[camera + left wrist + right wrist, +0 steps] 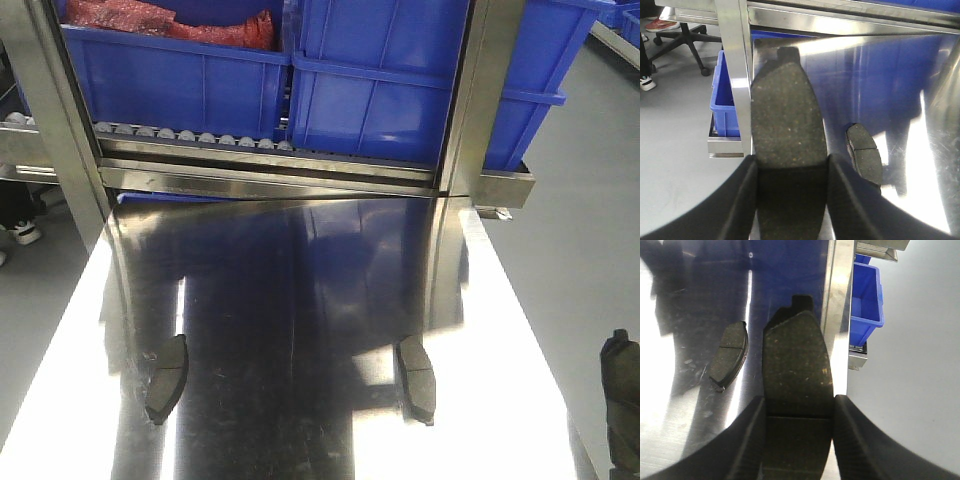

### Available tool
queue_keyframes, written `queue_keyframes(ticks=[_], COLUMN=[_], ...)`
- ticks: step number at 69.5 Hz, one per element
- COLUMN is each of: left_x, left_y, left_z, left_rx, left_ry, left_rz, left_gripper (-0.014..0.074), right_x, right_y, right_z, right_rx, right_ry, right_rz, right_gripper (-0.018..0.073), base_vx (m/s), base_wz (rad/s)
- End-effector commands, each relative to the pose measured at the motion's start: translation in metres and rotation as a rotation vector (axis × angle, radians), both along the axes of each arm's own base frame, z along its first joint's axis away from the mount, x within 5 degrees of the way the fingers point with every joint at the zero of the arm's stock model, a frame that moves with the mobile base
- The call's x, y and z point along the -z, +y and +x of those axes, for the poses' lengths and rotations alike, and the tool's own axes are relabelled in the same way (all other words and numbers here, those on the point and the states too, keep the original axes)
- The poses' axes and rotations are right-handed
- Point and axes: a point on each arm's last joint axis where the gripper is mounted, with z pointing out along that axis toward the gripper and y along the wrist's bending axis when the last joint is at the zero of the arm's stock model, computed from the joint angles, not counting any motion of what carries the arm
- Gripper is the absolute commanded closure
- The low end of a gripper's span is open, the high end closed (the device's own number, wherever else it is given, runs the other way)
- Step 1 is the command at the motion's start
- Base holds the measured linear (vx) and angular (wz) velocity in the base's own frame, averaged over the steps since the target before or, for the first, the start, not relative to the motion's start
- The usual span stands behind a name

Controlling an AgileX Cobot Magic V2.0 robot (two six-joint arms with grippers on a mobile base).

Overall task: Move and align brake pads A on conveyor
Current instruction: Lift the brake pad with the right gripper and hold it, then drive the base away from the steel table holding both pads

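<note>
Two brake pads A lie flat on the shiny steel conveyor (300, 300), one at the left (167, 378) and one at the right (417, 378). My left gripper (792, 160) is shut on a third dark pad (787, 115), held over the conveyor's left edge, with the left conveyor pad (864, 152) just to its right. My right gripper (800, 400) is shut on another pad (797, 360) over the conveyor's right edge; this pad also shows at the front view's right border (622, 395). The right conveyor pad (730, 354) lies to its left.
Blue bins (380, 90) stand on a roller rack behind the conveyor, between steel posts (475, 90). One bin holds red bags (170, 22). A small blue bin (724, 97) sits low beside the left post, another (866, 302) at the right. An office chair (682, 40) stands on the grey floor.
</note>
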Motion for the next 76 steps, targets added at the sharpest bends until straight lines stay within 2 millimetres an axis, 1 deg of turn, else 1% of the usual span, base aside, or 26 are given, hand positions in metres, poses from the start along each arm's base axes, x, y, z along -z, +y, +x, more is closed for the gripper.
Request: queue_keyframes(ticks=[1, 51, 76], left_x=[-0.0169, -0.0169, -0.0167], left_y=[-0.0005, -0.0005, -0.0005], left_z=[0.0041, 0.0041, 0.0042], left_rx=[0.001, 0.001, 0.001], left_ry=[-0.118, -0.118, -0.117], left_rz=[-0.011, -0.011, -0.01], left_gripper=[0.0451, 0.0451, 0.0451], right_x=[-0.0155, -0.0155, -0.0156], right_y=[0.0003, 0.0002, 0.0], right_z=[0.0048, 0.0048, 0.0044], right_rx=[0.001, 0.002, 0.003], right_ry=[-0.108, -0.108, -0.109], right_rz=[0.007, 0.007, 0.007], right_gripper=[0.048, 0.048, 0.048], base_vx=[0.0, 0.0, -0.12], base_wz=[0.0, 0.0, 0.13])
